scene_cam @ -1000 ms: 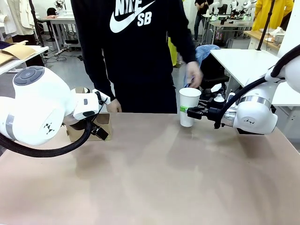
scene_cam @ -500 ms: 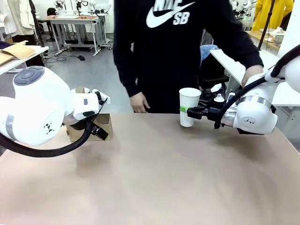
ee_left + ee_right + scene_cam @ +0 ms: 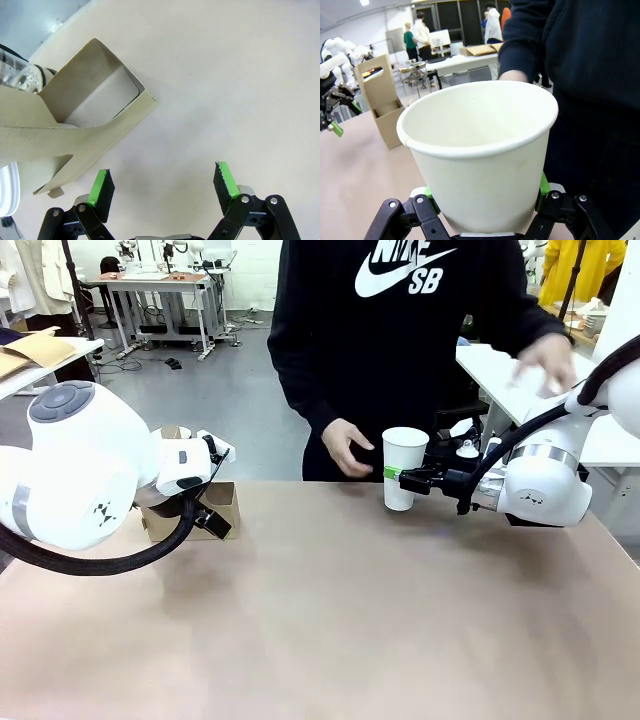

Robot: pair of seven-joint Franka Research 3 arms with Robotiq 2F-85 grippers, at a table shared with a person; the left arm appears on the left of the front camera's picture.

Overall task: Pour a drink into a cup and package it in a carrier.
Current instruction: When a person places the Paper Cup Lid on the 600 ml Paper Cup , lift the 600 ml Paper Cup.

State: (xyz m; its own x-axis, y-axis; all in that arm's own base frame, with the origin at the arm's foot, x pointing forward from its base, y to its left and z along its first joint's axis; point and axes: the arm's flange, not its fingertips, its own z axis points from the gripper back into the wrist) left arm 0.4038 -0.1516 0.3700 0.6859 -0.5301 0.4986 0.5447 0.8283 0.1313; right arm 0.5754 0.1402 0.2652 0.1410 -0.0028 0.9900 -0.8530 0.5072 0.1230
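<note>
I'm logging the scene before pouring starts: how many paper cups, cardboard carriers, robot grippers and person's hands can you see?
Tall white paper cup: 1
Small brown cardboard carrier: 1
Black green-padded grippers, left gripper and right gripper: 2
Person's hands, one by the cup, one farther off: 2
Total: 6

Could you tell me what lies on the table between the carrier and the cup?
In the front view, bare tabletop runs from the carrier to the cup; a person's hand hangs behind the far edge.
</note>
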